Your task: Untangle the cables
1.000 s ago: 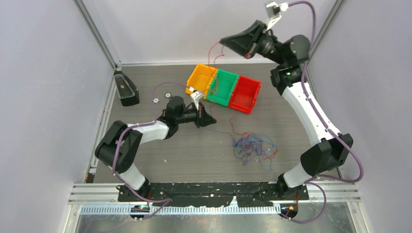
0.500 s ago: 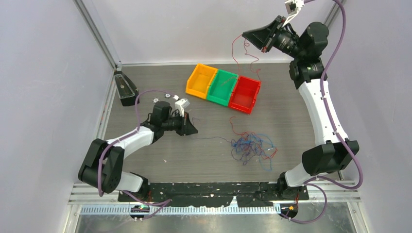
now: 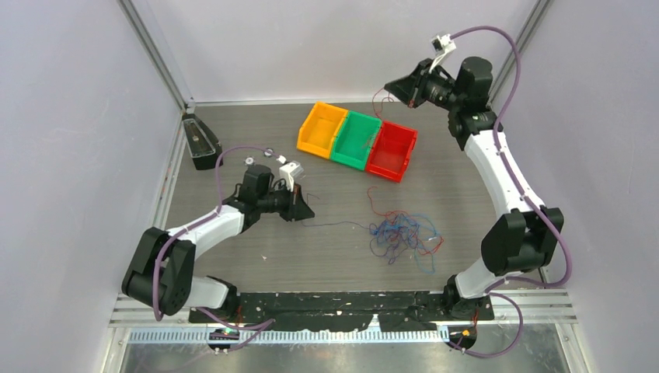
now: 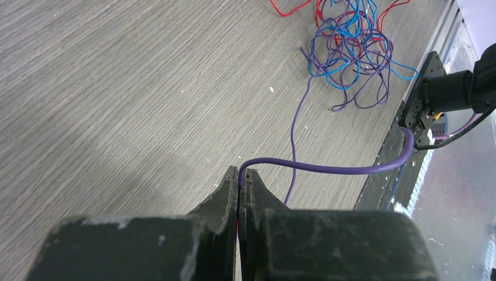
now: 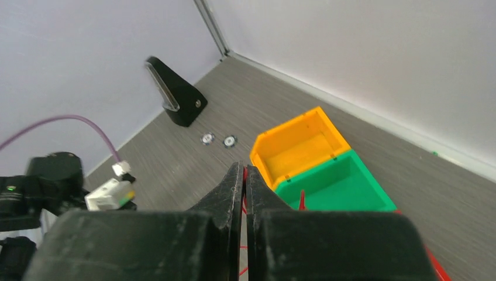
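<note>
The cables lie as a tangle of red, blue and purple strands on the table right of centre, also seen in the left wrist view as a tangle at the top. My left gripper sits low at mid-left, shut on a purple cable that runs from its tips back to the tangle. My right gripper hangs high over the back right, shut on a red cable that dangles below it; red shows between its jaws.
Three joined bins stand at the back: orange, green, red. A black stand sits at the back left, with two small round discs beside it. Frame posts and walls close in three sides.
My left gripper has drawn back to the left, pulling the purple cable out of the tangle. My right gripper came down with the red cable at the back right.
</note>
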Robot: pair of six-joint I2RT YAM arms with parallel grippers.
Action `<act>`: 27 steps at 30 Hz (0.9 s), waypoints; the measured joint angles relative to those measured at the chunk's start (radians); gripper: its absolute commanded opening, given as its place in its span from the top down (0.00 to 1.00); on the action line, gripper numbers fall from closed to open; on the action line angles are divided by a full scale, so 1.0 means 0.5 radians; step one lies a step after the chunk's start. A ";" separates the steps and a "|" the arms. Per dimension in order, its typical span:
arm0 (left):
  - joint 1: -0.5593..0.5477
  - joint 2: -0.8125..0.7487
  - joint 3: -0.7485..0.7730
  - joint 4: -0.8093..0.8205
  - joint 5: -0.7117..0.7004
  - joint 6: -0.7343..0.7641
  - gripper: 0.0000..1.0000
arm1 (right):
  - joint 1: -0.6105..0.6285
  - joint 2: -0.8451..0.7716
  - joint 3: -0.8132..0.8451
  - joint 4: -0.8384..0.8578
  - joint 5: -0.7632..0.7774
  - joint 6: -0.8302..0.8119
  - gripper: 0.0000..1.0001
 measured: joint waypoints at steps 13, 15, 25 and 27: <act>0.000 -0.022 -0.003 0.014 -0.001 0.001 1.00 | -0.085 0.279 -0.105 -0.082 0.111 -0.417 0.95; 0.000 -0.022 -0.003 0.014 -0.001 0.001 1.00 | -0.105 0.311 -0.103 -0.094 0.127 -0.483 0.95; 0.000 -0.022 -0.004 0.014 -0.002 0.002 1.00 | -0.134 0.405 -0.103 -0.229 0.330 -0.948 0.95; 0.000 -0.022 -0.004 0.014 -0.004 0.003 1.00 | -0.136 0.405 -0.103 -0.230 0.388 -1.051 0.95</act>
